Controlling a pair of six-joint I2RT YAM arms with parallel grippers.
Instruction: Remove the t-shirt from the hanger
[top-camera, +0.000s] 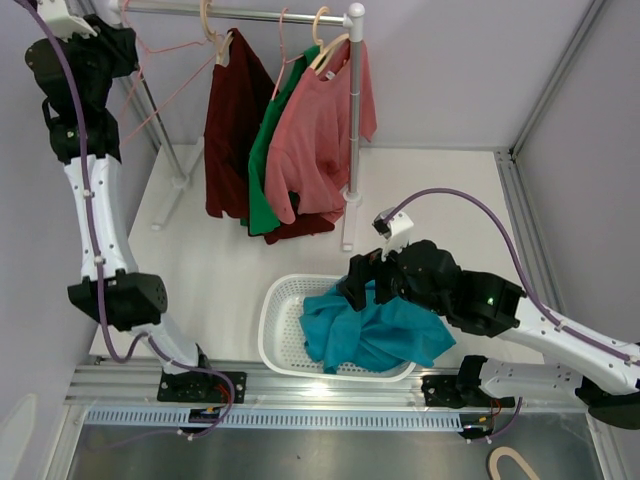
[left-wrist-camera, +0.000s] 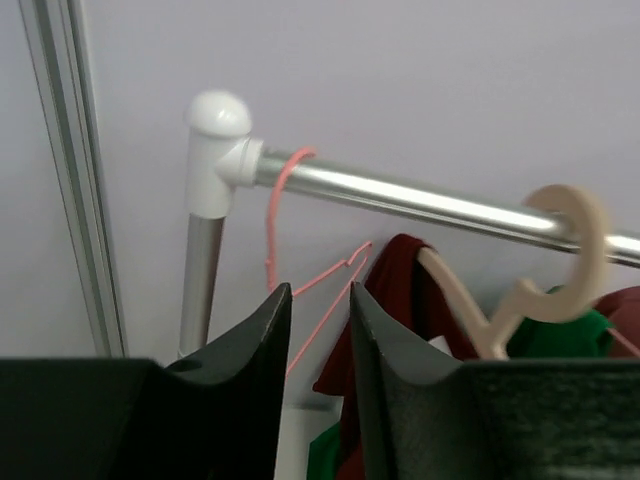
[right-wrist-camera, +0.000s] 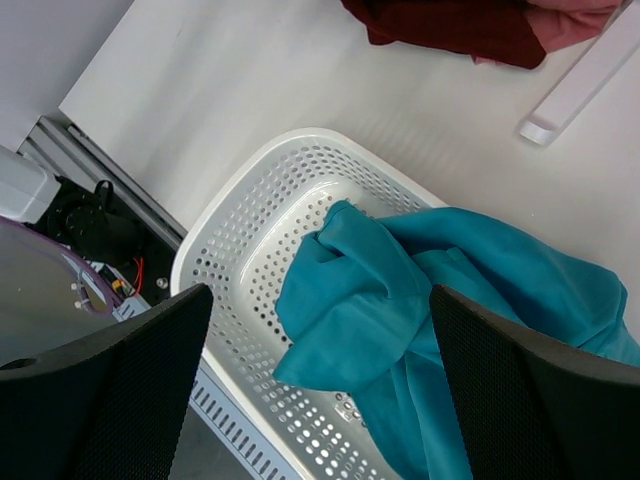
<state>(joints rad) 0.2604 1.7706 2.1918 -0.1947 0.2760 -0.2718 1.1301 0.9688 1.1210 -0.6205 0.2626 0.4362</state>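
Observation:
A teal t-shirt (top-camera: 375, 335) lies crumpled in the white basket (top-camera: 280, 325) and spills over its right rim; it also shows in the right wrist view (right-wrist-camera: 400, 300). My right gripper (top-camera: 362, 283) hangs just above it, jaws wide open and empty (right-wrist-camera: 320, 290). An empty pink wire hanger (left-wrist-camera: 275, 220) hangs on the rail (left-wrist-camera: 420, 200) near its left end. My left gripper (left-wrist-camera: 320, 295) is raised just before that hanger, at the top left of the top view (top-camera: 75, 20). Its jaws stand a narrow gap apart, and I see nothing gripped.
A dark red shirt (top-camera: 235, 120), a green shirt (top-camera: 262, 165) and a pink shirt (top-camera: 315, 140) hang on hangers on the rack. The rack's right post (top-camera: 352, 120) stands just behind the basket. A cream hanger hook (left-wrist-camera: 575, 250) sits on the rail.

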